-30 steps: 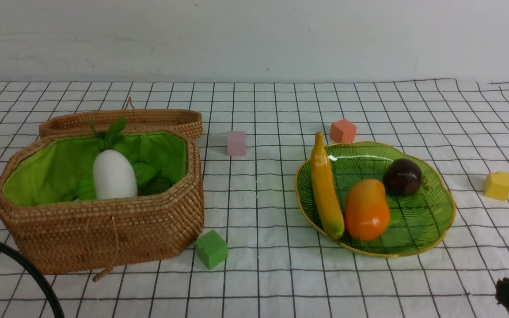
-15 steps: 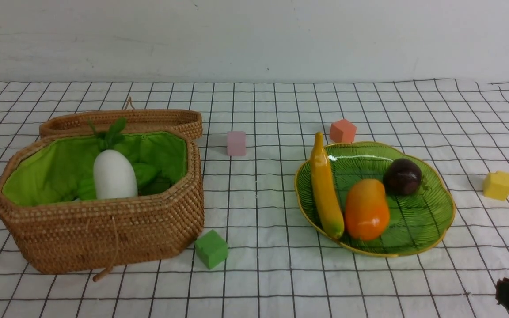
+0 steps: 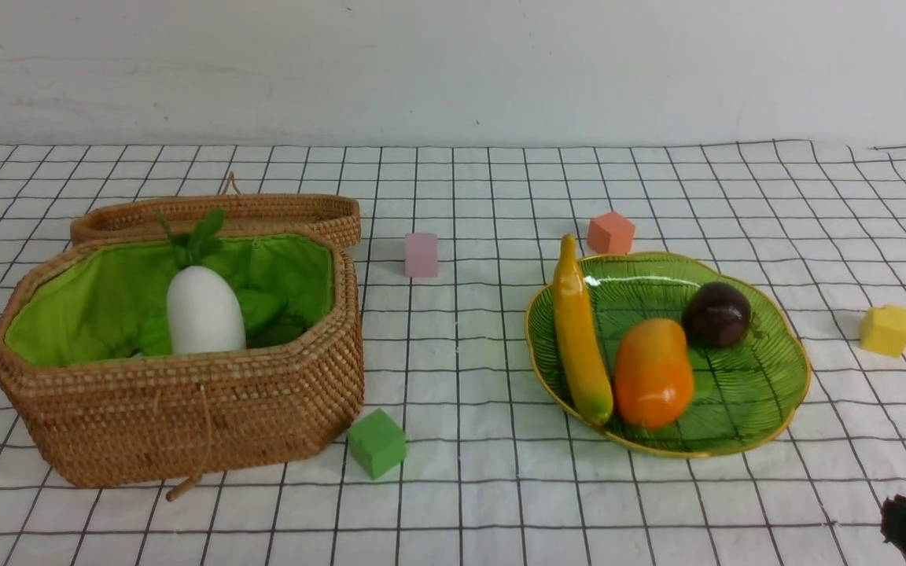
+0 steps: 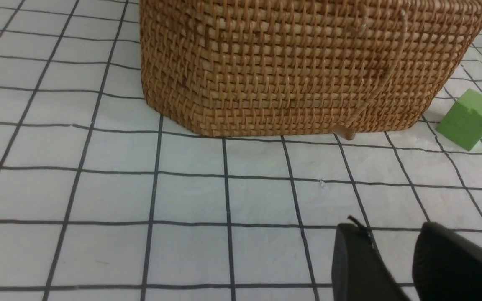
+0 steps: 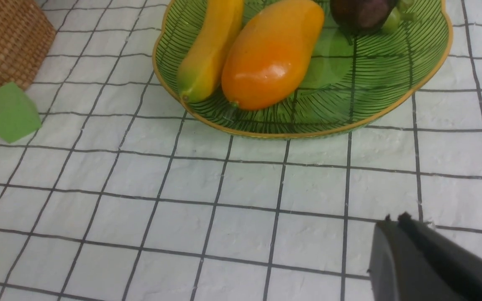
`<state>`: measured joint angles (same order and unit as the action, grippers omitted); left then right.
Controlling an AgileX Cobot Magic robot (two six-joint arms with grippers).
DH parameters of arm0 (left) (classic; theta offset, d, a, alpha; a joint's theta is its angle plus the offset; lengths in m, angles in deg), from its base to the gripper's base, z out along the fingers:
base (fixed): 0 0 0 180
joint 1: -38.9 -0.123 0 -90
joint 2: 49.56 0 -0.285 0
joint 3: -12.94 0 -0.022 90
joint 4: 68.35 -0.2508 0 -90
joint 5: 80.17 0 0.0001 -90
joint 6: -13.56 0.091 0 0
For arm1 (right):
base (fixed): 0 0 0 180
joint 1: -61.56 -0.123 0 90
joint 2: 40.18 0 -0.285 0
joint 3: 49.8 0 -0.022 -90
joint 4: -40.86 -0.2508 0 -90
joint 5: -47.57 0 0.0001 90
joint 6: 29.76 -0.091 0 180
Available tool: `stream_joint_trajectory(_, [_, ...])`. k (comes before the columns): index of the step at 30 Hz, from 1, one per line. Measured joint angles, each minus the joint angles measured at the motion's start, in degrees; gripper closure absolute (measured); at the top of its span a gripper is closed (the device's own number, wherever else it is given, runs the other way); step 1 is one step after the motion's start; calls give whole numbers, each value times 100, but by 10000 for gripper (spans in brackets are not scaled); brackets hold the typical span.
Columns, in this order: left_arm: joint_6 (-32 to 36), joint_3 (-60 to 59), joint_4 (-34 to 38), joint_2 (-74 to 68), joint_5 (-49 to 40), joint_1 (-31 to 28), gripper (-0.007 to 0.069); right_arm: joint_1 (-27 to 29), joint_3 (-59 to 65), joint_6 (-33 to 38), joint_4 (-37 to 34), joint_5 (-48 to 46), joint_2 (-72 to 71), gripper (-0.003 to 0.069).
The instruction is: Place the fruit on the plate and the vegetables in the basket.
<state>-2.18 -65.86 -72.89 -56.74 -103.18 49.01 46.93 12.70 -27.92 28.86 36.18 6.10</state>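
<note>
You had the wicker basket sitting at the left of the front frame, lid lying behind it, with the white radish standing on end against the lime-green lining among green leaves; no carrot could be made out in there. The green glass plate at centre-right carried the banana along its left edge, the mango touching it, and the dark purple fruit toward the upper right. Compared with a second before, the black cable that crossed the lower left corner of the front frame was gone; nothing else on the cloth had shifted. Your left gripper showed at the lower right of its wrist frame, fingers slightly apart and empty, well short of the basket wall, with the green cube at the right edge. Your right gripper sat pressed together at the lower right of its frame, clear of the plate's rim.
</note>
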Motion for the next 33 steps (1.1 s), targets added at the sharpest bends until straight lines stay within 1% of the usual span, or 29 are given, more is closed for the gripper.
stream_joint_trajectory(8, [36,0,-12,0,30,0,406,0,0,0,0,0,0,642])
stream_joint_trajectory(13, [176,0,-409,0,56,0,406,0,0,0,0,-3,0,636])
stream_joint_trajectory(16, [192,0,-455,0,74,0,403,0,0,0,0,-3,0,633])
stream_joint_trajectory(20, [197,-11,-513,0,324,0,402,0,0,0,0,-3,0,632])
stream_joint_trajectory(22, [138,-14,-397,0,620,0,407,0,0,0,0,-3,0,631])
stream_joint_trajectory(24, [58,-14,-242,0,700,0,435,0,0,0,0,-3,0,631])
stream_joint_trajectory(25, [2,-14,-162,0,670,0,468,0,0,0,0,-3,0,631])
stream_joint_trajectory(27, [-131,-14,-84,0,431,0,567,0,0,0,0,-3,0,630])
stream_joint_trajectory(28, [-131,-14,-84,0,393,0,567,0,0,0,0,-3,0,630])
stream_joint_trajectory(29, [-217,-17,-70,0,190,0,630,0,0,0,0,-3,0,630])
stream_joint_trajectory(33, [-265,-17,-70,0,49,0,638,0,0,-5,0,-3,0,629])
